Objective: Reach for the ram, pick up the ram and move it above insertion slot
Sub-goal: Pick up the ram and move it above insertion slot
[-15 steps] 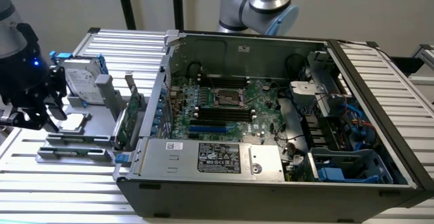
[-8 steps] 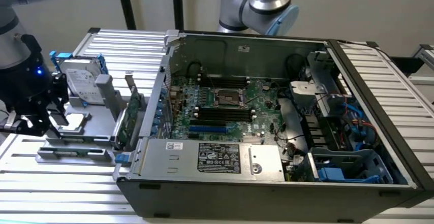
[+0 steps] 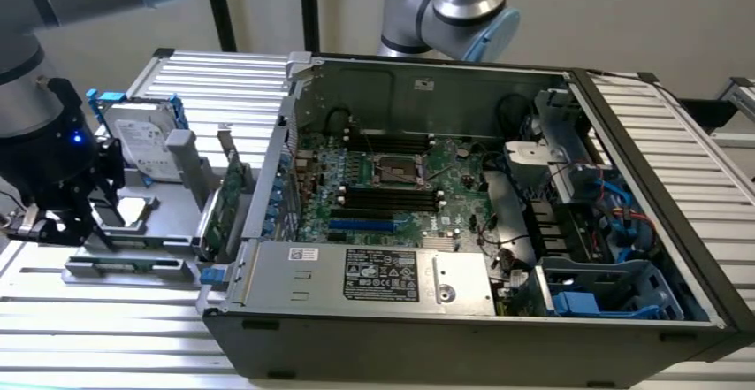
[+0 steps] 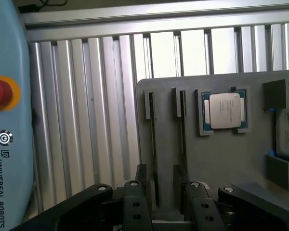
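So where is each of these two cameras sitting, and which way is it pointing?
Exterior view: off the arm, raised, looking down into the open computer case; the arm and gripper stand over the gray tray at the exterior view's left.
Wrist view: on the wrist, facing down past the open gripper onto that tray.
Shared: the tray, its processor chip and hard drive.

Open dark steel computer case (image 3: 472, 341) sits on the slatted aluminium table (image 3: 106, 328). On the exterior view's left of it there's a grey plastic parts tray (image 4: 221, 163). The square silver processor chip (image 4: 225, 110) sits in a tray pocket beside two narrow slots (image 4: 152, 144), and the black two-finger gripper (image 4: 160, 171) is over those slots.
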Robot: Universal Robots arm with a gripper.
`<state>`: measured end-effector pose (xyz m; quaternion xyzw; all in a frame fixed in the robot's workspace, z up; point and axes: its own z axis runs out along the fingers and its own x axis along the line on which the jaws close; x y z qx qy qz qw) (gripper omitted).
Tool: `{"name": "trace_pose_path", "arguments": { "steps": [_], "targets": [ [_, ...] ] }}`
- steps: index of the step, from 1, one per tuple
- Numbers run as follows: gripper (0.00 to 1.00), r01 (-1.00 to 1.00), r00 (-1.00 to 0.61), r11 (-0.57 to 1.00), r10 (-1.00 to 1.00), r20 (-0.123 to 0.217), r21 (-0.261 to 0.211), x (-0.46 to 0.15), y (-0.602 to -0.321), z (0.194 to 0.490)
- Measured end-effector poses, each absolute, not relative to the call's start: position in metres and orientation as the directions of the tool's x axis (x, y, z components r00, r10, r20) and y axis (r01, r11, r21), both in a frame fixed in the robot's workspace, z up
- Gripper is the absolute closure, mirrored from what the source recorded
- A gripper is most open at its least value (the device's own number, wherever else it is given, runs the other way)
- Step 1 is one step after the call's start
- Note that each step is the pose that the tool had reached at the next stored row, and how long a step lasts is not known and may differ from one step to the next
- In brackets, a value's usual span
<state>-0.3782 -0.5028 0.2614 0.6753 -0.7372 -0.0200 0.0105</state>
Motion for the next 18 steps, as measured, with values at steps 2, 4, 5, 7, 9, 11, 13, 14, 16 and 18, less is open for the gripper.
{"name": "trace_pose_path", "arguments": {
  "steps": [2, 4, 5, 7, 9, 11, 13, 14, 16, 18],
  "targets": [
    [0.64, -0.995, -0.087, 0.087, -0.996, -0.012, 0.044, -0.378, -0.503, 0.258],
    [0.64, -0.995, -0.086, 0.086, -0.996, -0.012, 0.044, -0.378, -0.503, 0.254],
    [0.64, -0.995, -0.086, 0.085, -0.996, -0.012, 0.044, -0.378, -0.503, 0.252],
    [0.64, -0.995, -0.085, 0.084, -0.996, -0.012, 0.044, -0.378, -0.503, 0.249],
    [0.64, -0.996, -0.083, 0.083, -0.996, -0.011, 0.044, -0.378, -0.503, 0.245],
    [0.64, -0.996, -0.081, 0.081, -0.997, -0.012, 0.044, -0.378, -0.503, 0.241],
    [0.64, -0.996, -0.079, 0.078, -0.997, -0.012, 0.044, -0.378, -0.503, 0.238],
    [0.64, -0.996, -0.078, 0.077, -0.997, -0.012, 0.044, -0.378, -0.503, 0.236],
    [0.64, -0.996, -0.076, 0.075, -0.997, -0.012, 0.044, -0.378, -0.503, 0.232],
    [0.64, -0.996, -0.074, 0.074, -0.997, -0.012, 0.044, -0.378, -0.503, 0.229]
  ]
}}
